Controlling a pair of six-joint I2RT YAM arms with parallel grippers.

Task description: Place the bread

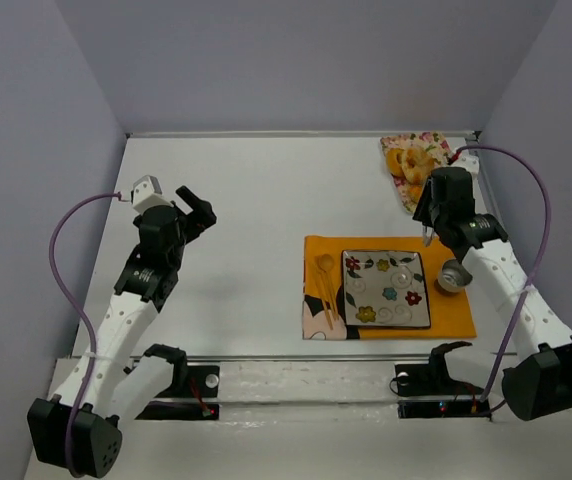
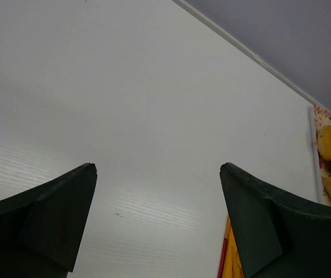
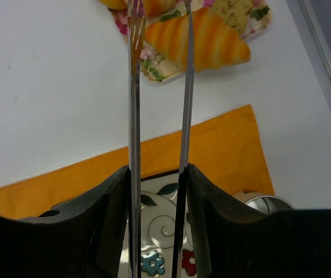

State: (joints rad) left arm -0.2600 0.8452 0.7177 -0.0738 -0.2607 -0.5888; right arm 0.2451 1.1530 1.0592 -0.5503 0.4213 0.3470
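The bread (image 1: pixel 403 161), a pale tan ring, lies on a floral cloth (image 1: pixel 431 143) at the back right among other baked pieces. My right gripper (image 1: pixel 436 205) (image 3: pixel 157 171) is shut on metal tongs (image 3: pixel 184 92). The two arms of the tongs reach toward the floral cloth (image 3: pixel 154 69), their tips beside an orange ridged loaf (image 3: pixel 212 43). In the right wrist view the ring is cut off at the top edge, and nothing is between the tong tips. My left gripper (image 1: pixel 198 208) (image 2: pixel 158 168) stands open over bare table at the left, holding nothing.
A flowered square plate (image 1: pixel 347 290) (image 3: pixel 154 202) lies on an orange cloth (image 1: pixel 456 310) (image 3: pixel 223 145), just below the right gripper. A small metal cup (image 1: pixel 453 275) (image 3: pixel 264 202) stands at the plate's right side. A yellow utensil (image 1: pixel 324 275) lies left of the plate. Walls close the table's sides.
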